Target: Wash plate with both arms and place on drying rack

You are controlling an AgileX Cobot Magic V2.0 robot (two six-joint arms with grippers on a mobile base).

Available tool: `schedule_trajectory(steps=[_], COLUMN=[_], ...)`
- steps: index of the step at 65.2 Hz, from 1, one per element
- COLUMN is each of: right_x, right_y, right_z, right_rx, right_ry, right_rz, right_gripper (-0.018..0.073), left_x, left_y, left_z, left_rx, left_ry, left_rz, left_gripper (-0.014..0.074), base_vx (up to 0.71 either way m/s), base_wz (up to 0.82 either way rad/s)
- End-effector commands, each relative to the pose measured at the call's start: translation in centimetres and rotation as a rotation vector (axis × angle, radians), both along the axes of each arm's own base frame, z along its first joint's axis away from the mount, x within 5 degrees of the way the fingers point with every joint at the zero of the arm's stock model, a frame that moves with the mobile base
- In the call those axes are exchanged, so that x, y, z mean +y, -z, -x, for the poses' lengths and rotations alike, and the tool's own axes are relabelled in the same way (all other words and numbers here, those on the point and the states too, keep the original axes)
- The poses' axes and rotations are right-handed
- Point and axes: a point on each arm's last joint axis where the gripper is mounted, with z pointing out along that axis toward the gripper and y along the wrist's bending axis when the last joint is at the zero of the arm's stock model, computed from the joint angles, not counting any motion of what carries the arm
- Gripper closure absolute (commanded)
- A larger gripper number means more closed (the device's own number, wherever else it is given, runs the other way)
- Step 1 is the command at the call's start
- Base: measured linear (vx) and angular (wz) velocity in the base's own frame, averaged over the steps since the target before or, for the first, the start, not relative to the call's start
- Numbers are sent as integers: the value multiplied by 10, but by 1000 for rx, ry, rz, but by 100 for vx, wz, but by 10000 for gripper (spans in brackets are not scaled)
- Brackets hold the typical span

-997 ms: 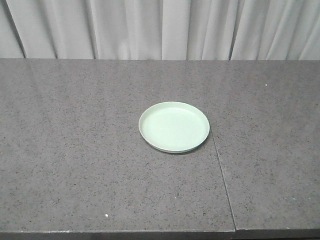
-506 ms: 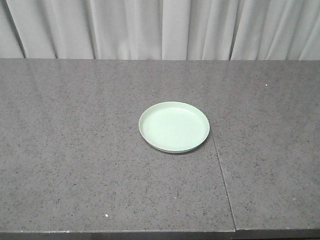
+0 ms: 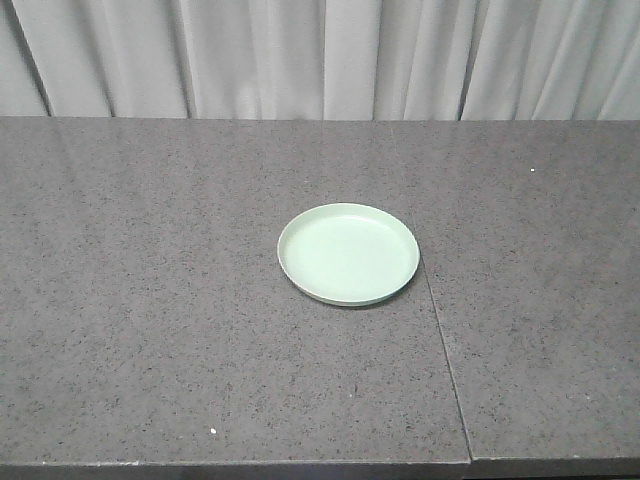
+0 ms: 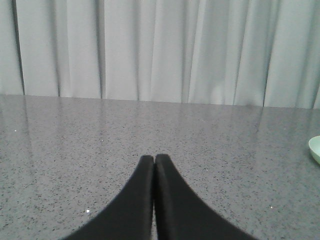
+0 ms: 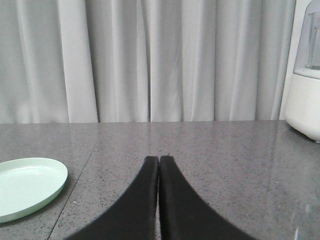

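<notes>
Black and pinched shut, the left tool [image 4: 154,159] and the right tool [image 5: 159,160] are what worry me. Each has its tips closed to a hairline with nothing held and nothing touched, and each sits low over the speckled grey stone worktop [image 3: 150,300]. If either goes in like that, I'd expect it to shove the plate [image 3: 348,253] along rather than lift it. The plate is glossy and shallow and lies flat and right way up, with only a low rim to catch. They would have to spread their tips first and come in at the edge. The plate sits near the middle of the worktop, between the two tools and apart from both: off to the left one's right and to the right one's left. Its right edge lies just beside a seam [image 3: 446,370] in the stone, which might snag the rim if the plate is slid that way. A white appliance [image 5: 305,100] stands at the far right, where a wide swing of the right arm could clip it. Pale curtains [image 3: 300,60] hang behind. No sink or drying rack shows from where I stand.
</notes>
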Motion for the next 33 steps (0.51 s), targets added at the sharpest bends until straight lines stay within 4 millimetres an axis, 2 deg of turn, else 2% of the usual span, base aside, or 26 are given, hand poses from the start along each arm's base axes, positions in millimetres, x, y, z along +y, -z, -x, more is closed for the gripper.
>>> schedule_trajectory(steps=[1, 12, 20, 33], right_x=[-1, -2, 0, 5], right_y=[-34, -61, -63, -64], right_z=[-4, -22, -34, -59], right_rx=[1, 159, 294, 490], right_ry=[13, 11, -15, -96], right_rz=[53, 23, -45, 38], right_gripper=[561, 561, 561, 560], left_x=[0, 0, 0, 0], left_y=[-15, -15, -15, -15], left_z=[3, 3, 3, 3], left_rx=[-109, -109, -109, -109], left_ry=[7, 7, 7, 7], left_rz=[3, 3, 3, 3], left_gripper=[603, 603, 603, 603], base_vx=[0, 0, 0, 0], base_wz=[0, 0, 0, 0])
